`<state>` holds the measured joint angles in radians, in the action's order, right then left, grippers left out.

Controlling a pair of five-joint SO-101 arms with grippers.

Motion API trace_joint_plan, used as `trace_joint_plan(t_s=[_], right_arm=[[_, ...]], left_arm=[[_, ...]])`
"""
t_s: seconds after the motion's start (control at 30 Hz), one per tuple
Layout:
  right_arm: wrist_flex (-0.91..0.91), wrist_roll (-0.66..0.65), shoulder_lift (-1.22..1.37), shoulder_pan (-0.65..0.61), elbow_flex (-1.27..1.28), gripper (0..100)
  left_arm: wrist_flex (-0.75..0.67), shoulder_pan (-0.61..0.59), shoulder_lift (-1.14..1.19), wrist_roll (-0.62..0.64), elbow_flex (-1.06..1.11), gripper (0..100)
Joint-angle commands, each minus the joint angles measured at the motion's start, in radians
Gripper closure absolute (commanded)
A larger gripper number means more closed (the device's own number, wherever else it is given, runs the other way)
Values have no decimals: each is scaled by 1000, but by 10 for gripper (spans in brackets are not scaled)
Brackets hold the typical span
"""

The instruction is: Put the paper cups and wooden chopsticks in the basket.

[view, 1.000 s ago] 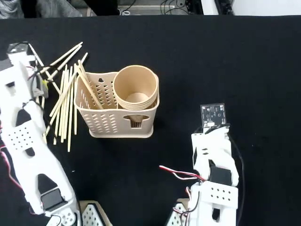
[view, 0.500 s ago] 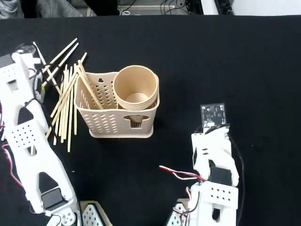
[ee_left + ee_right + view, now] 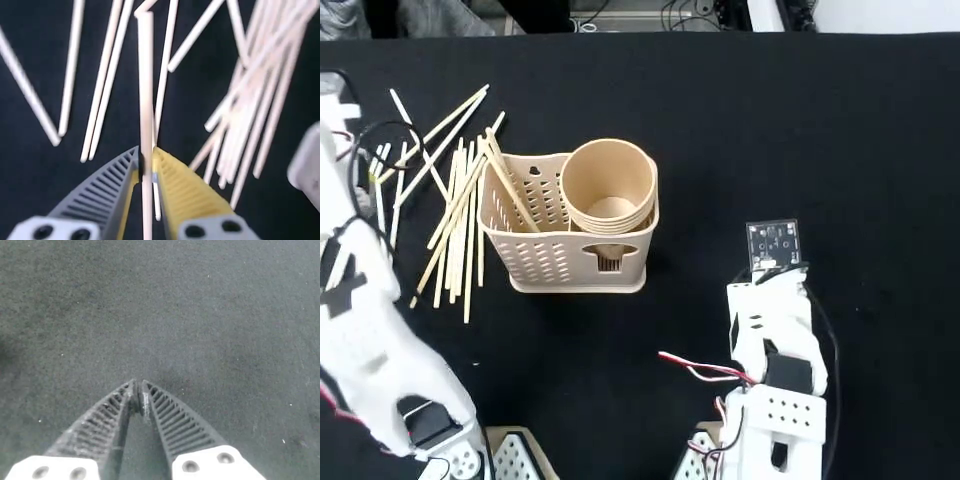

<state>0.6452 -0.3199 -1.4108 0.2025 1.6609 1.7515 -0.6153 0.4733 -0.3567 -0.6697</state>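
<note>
Over black cloth, left hand pinches one chopstick; right hand closed, empty.

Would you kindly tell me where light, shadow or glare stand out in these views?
High view: even light, no glare on the black table, and the basket's shadow barely shows. Left wrist view: the chopstick pile at the right is the brightest thing. Right wrist view: flat light, no glare around the right claw.
</note>
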Motion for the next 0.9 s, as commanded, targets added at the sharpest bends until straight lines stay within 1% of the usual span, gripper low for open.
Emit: trace_joint_plan(t_s=[0.0,0.1,0.13,0.3,0.4,0.5,0.67,0.77,0.87], right_arm=[[-14,5,-15,6,-7,986],[-14,5,-15,6,-7,986],[-14,5,-15,6,-7,986],[-14,5,-15,6,-7,986],[-14,5,-15,6,-7,986],[-14,5,-15,6,-7,986],[-14,5,-15,6,-7,986],[-14,5,-15,6,-7,986],[-14,5,-15,6,-7,986]], left_arm=[[-2,7,-385,11,162,971],[-83,15,-568,21,262,971],[-118,15,-623,44,297,971],[-330,18,-876,196,526,971],[-528,21,-1042,302,740,971],[-707,79,-1249,348,969,971],[-1007,202,-1649,358,1317,971],[-1191,268,-1857,358,1478,971],[-1382,361,-1998,358,1592,971]])
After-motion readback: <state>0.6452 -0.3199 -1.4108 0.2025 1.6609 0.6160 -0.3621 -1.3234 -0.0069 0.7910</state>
